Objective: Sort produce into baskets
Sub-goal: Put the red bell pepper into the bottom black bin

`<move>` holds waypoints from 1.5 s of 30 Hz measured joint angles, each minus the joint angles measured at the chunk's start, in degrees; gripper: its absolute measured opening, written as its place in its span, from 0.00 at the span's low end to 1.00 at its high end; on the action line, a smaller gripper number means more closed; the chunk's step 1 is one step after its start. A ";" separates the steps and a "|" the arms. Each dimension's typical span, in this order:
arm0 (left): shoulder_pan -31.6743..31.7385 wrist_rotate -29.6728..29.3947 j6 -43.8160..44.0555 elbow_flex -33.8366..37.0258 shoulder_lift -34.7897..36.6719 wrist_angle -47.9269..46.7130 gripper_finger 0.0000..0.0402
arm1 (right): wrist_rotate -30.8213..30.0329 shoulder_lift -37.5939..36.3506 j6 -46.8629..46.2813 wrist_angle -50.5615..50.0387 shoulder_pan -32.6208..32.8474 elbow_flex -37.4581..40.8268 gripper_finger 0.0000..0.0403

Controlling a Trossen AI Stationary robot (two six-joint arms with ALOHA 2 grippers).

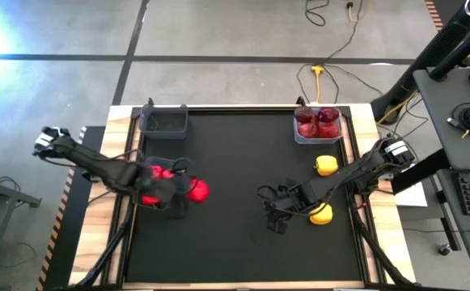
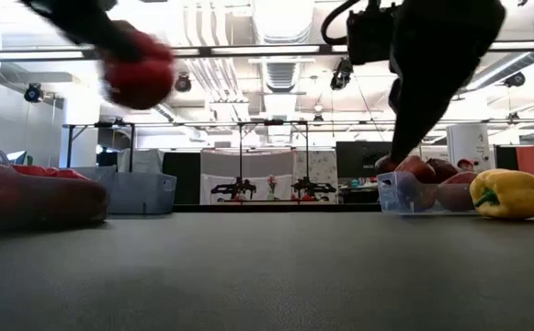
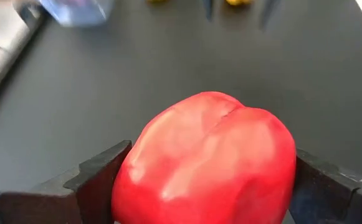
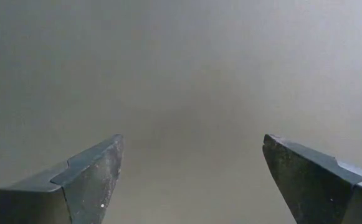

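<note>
From above: my left pincer (image 1: pixel 188 191) sits over the table's (image 1: pixel 235 242) left side with a red pepper (image 1: pixel 197 191) in it, right next to the dark bin (image 1: pixel 155 166) that already has red ones inside. A second dark bin (image 1: pixel 163 121) sits at the far left corner, looks empty to me. The clear bin (image 1: pixel 317 125) at the far right holds the maroon fruits (image 1: pixel 316 121). Two yellow peppers (image 1: pixel 325 166) lie loose on the right, one just beside my right arm. My right pincer (image 1: pixel 277 218) hovers mid-table near the closer yellow one.

Low cam: the red pepper (image 2: pixel 138 74) hangs up in the air, clear of the table, blurry. A yellow pepper (image 2: pixel 508 193) rests beside the clear bin (image 2: pixel 404 193).

Left wrist: the pepper (image 3: pixel 205 165) fills the gap, a finger (image 3: pixel 100 180) pressed on each flank, so I'm clamped around its widest part. My guess is it's light, hollow-ish and glossy, so it could slip if I squeeze on the curve; holding across the belly seems right.

Right wrist: pincer (image 4: pixel 190 180) spread wide, nothing between the fingers (image 4: pixel 90 177), just bare table.
</note>
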State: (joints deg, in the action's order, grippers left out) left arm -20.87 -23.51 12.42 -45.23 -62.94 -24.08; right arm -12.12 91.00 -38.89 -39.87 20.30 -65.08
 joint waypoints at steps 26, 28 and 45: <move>-12.04 -2.12 40.48 2.35 2.82 -48.06 0.85 | -0.11 0.00 -1.14 2.99 0.06 2.25 0.93; -12.01 -2.16 41.67 3.27 2.11 -47.93 0.87 | -0.13 0.00 -1.14 3.25 0.06 2.25 0.93; -11.93 -2.49 40.83 2.24 -3.36 -51.89 0.96 | -0.11 0.01 -1.03 3.38 0.06 2.30 0.93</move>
State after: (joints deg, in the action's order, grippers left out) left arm -32.80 -26.00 53.25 -42.99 -66.30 -75.97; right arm -12.23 91.01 -39.92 -36.49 20.36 -62.78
